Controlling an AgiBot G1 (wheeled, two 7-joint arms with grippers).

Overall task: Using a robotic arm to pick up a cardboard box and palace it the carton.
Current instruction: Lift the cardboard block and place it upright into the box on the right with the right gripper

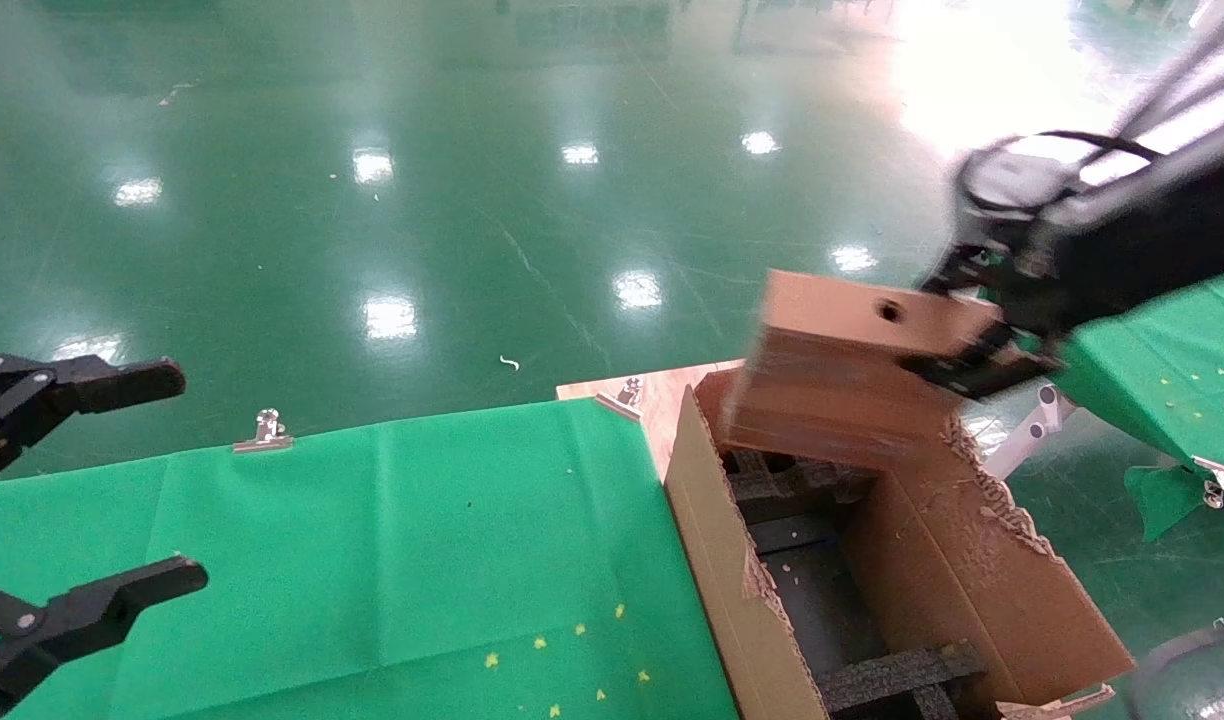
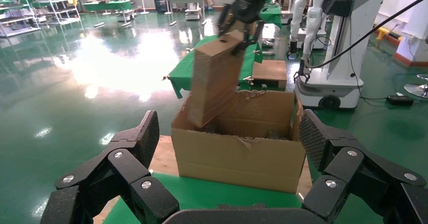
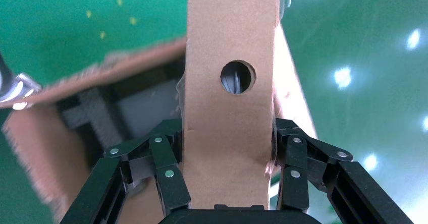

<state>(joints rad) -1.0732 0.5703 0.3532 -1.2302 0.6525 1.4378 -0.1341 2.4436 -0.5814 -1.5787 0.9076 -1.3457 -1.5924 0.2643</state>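
My right gripper (image 1: 972, 340) is shut on the small brown cardboard box (image 1: 852, 345) with a round hole, holding it tilted above the far end of the large carton (image 1: 982, 570). In the right wrist view the box (image 3: 229, 108) is clamped between both fingers (image 3: 166, 168), with the carton's black foam inserts (image 3: 96, 118) below. In the left wrist view the box (image 2: 214, 80) hangs over the carton (image 2: 237, 153). My left gripper (image 1: 82, 480) is open and idle at the left edge, above the green cloth.
The carton stands on a wooden board (image 1: 652, 400) at the right end of a green-clothed table (image 1: 372, 560) held by metal clips (image 1: 264, 430). Another green table (image 1: 1172, 370) is at the right. Shiny green floor lies beyond.
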